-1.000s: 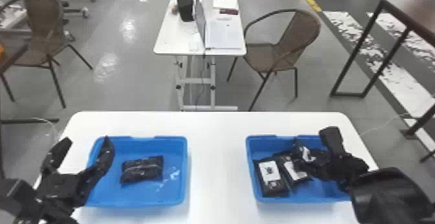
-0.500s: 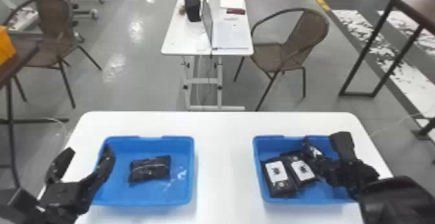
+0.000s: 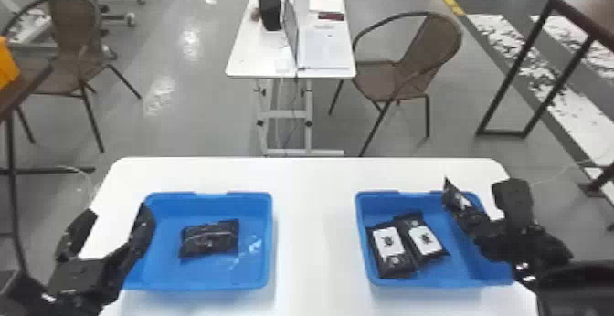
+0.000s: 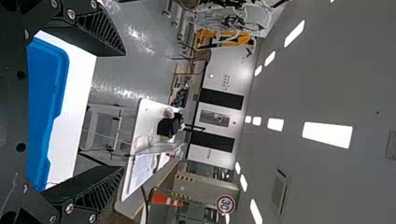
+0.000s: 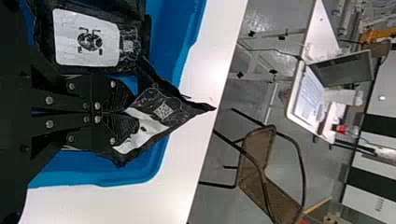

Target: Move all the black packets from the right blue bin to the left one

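- Your right gripper has its fingers pinched together on a black packet; take 12 o'clock in the head view as straight away from you.
- The held packet is at the 1 o'clock part of the right blue bin. Its free end tapers to a corner pointing toward 11, and its long axis runs roughly 11 to 5.
- Next to it, toward 8 from the grip, you have two packets lying label up side by side: the inner packet, its long axis 11 to 5, and the outer packet, nearer 12 to 6.
- Further out at 9, the left blue bin holds one delivered packet near its middle, its long axis close to 9 to 3.
- Beyond that, your left gripper waits at that bin's 9 o'clock side, fingers spread, nothing between them.
- By my count, you have one across and three to go: the clamped one, then the two lying. Your right arm hides part of the bin, so you can't rule out another.
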{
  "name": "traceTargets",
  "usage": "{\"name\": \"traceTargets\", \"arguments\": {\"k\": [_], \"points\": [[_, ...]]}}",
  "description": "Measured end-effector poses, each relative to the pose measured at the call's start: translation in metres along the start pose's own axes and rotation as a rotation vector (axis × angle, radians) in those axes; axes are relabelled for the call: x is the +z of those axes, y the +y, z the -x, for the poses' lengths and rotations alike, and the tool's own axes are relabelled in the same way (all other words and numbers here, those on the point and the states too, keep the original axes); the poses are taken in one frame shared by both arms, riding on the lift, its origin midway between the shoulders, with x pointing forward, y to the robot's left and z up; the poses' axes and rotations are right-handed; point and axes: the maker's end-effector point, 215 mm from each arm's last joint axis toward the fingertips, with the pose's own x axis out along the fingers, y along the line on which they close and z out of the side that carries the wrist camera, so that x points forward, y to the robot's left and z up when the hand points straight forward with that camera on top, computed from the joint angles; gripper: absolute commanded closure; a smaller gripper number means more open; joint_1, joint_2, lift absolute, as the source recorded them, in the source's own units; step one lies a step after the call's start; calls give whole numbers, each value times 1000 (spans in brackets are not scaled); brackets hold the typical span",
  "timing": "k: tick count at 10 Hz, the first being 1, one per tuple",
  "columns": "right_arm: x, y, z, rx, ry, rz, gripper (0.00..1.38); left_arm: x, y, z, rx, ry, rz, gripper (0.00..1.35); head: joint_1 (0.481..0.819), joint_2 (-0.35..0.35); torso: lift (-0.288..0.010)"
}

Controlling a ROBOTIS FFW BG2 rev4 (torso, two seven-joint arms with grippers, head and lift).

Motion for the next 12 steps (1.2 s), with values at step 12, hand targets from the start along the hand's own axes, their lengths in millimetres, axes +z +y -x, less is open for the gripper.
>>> {"name": "traceTargets", "arguments": {"k": [12], "points": [[208, 325, 33, 751, -342, 136, 1188, 17, -182, -85, -343, 50, 263, 154, 695, 163, 0]]}}
